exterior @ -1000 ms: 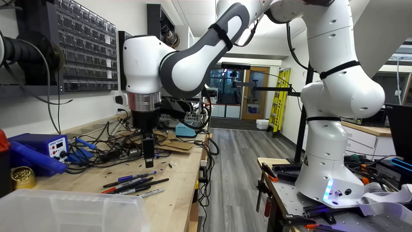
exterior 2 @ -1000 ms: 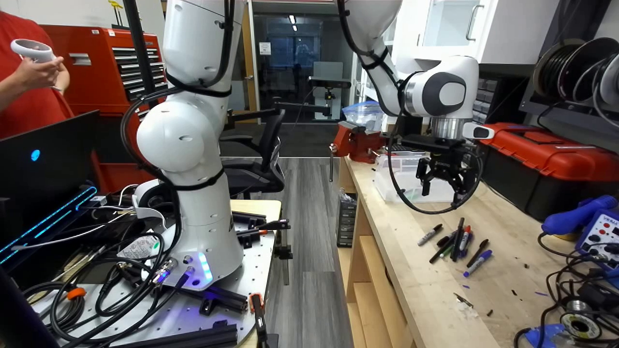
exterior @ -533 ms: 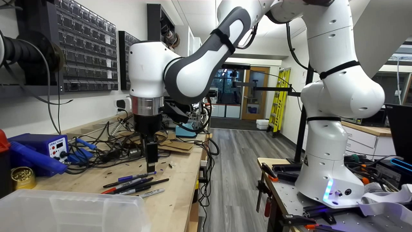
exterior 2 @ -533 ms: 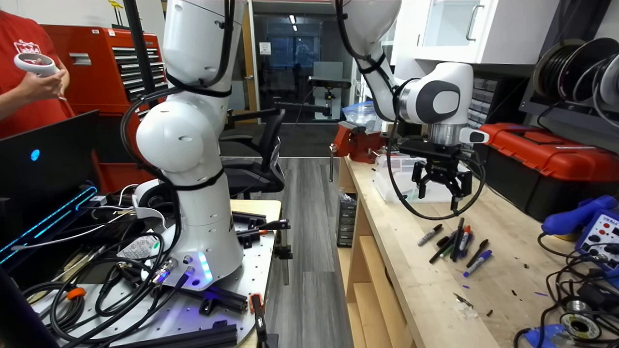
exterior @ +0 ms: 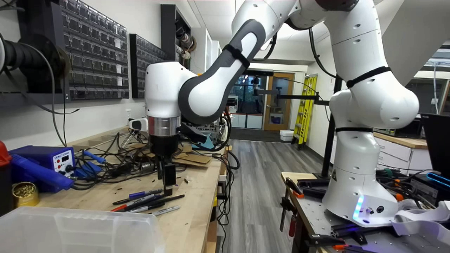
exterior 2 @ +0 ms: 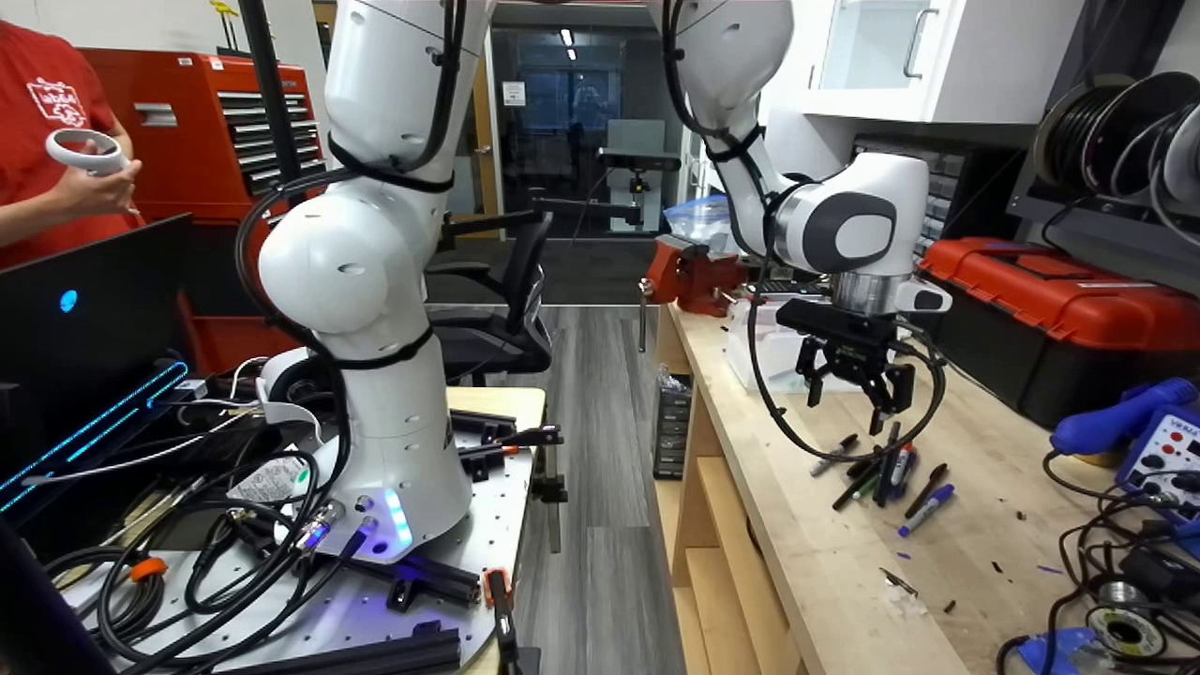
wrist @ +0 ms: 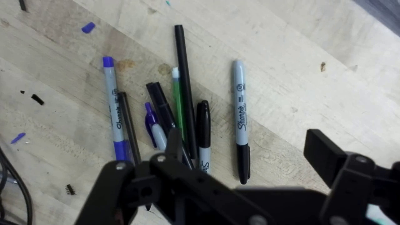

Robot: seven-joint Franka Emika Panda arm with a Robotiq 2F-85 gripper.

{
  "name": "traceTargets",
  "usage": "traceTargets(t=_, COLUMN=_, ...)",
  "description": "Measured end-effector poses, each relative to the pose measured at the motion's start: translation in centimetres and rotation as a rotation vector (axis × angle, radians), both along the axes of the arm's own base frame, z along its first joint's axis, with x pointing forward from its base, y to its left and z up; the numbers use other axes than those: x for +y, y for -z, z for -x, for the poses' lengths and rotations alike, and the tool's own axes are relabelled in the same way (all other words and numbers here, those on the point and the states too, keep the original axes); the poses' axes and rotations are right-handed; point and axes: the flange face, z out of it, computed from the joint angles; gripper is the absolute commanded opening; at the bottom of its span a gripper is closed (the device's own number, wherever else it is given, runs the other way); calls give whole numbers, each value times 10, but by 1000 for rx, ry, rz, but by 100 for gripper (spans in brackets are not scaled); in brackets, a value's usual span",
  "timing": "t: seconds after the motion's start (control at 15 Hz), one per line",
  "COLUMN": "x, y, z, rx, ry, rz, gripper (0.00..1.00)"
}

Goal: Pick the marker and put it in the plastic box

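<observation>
Marker (wrist: 241, 103) | reads "Sharpie" in wrist vw only | claw (wrist: 244, 140) wide | plastic box (exterior: 84, 230) both ext. vws

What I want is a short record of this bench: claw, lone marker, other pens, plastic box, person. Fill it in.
Claw: open, holding nothing, above the bench
Lone marker: black-capped Sharpie, flat on the bench, within the claw's opening in the wrist view
Other pens: left of it in the wrist view, a blue-capped Sharpie among them
Plastic box: translucent, on the bench; contents unclear
Person: red shirt, holding a white controller
Status: marker not yet gripped or boxed
</observation>
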Motion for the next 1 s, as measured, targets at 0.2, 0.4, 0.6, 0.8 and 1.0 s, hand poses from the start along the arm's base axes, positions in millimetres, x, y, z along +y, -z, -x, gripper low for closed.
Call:
traceTargets(t=0.2, x=-2, y=16, z=0, rx=16, ry=-16, rz=-14, gripper=100)
traceTargets(t=0.4, x=2, y=26, z=2, rx=29, ry=-27, rz=-19, gripper=100)
traceTargets(t=0.6, x=9, y=30, z=4, rx=38, ry=-38, rz=-23, gripper=100)
traceTargets(t=0.8, x=13, y=39, z=6, rx=50, ry=-43, rz=-26, gripper=100)
traceTargets(t=1.0, x=12, y=50, z=7, rx=59, ry=-41, rz=-29, gripper=100)
